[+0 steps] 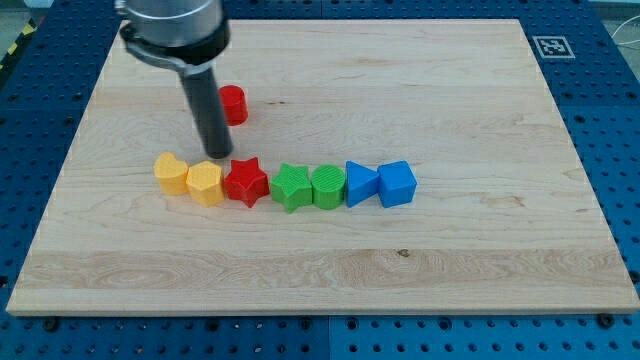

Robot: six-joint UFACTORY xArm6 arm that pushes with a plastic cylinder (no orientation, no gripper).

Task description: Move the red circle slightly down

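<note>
The red circle (234,104) lies on the wooden board (420,90) at the upper left, partly hidden on its left side by my rod. My tip (219,156) stands below and a little left of the red circle, just above the gap between the yellow hexagon (205,183) and the red star (246,182). Whether the tip touches the red circle cannot be told.
A row of blocks runs across the board's middle: yellow heart (172,173), yellow hexagon, red star, green star (292,187), green circle (328,186), blue triangle (360,183), blue cube (396,183). A tag marker (552,46) sits at the top right corner.
</note>
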